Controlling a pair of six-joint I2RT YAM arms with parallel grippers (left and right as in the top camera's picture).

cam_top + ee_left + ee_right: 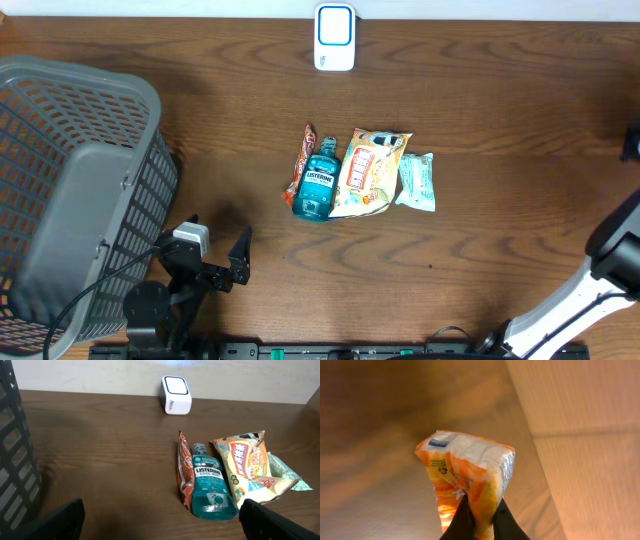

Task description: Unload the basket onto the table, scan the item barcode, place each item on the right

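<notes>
Well, the right gripper (479, 512) is pinching the orange packet (467, 467) by its end, held clear of the table; it is about to be let go, off to the right, away from the white scanner (334, 37), while the left gripper (217, 243) sits spread wide

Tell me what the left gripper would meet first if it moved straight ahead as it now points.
Likely the Listerine bottle, lying right of centre within the span of the open left gripper; the brown packet lies beside it. Depth is hard to judge.
</notes>
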